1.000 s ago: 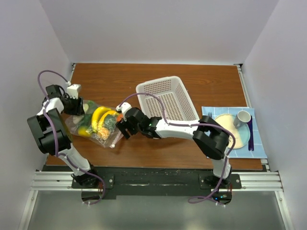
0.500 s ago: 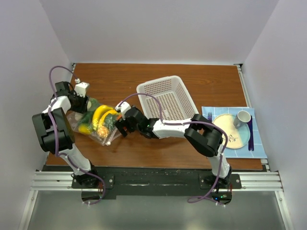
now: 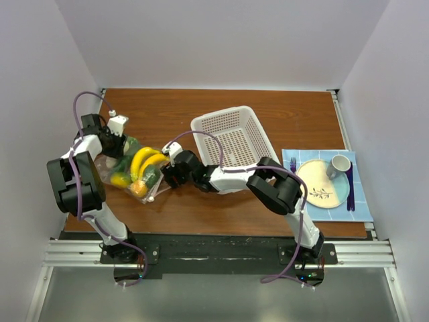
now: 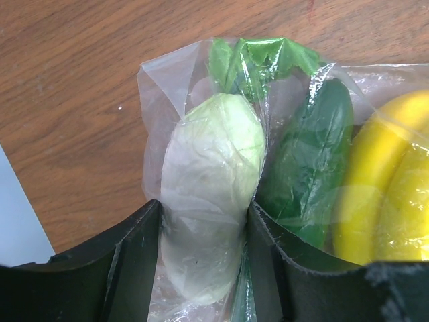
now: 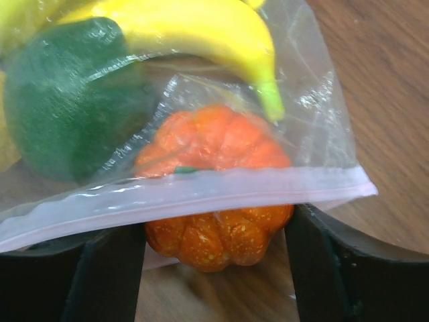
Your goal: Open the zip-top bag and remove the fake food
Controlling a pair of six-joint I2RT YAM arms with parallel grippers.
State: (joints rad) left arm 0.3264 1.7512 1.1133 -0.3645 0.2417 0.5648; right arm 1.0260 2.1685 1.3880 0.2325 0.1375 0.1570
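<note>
Zip-top bag point(image 3: 149, 193) is seen over the wooden table point(image 3: 288, 114), at about 9 o'clock from the white basket point(image 3: 201, 123). It is stretched between the two grippers, with its long axis running roughly from 10 o'clock to 4 o'clock in the overhead view. The closed end, at 10 o'clock, is held by the left gripper point(image 4: 203, 221), whose jaws are pinched through the plastic onto a whitish-green piece point(image 4: 211, 154) of the fake food point(image 3: 142, 163). The mouth end, at 4 o'clock, is faced by the right gripper point(image 5: 218, 225), so that arm is judged the nearer one for any removal. In the right wrist view the pinkish zip strip point(image 5: 201, 184) is laid across from 9 to 3 o'clock just ahead of the fingers. An orange pumpkin-shaped piece point(image 5: 218, 235) is framed between the jaws at 12 o'clock, its lower half showing below the strip. The jaws are set wide, one just beside each flank of that piece, but whether it is already pinched cannot be told. A banana point(image 5: 194, 30) and a dark green piece point(image 5: 67, 94) are seen deeper in the bag, at 12 and 10 o'clock. The coming move is judged to turn on this alignment: the piece is spanned squarely, and a pull toward 6 o'clock, away from the left hold, would be needed.
</note>
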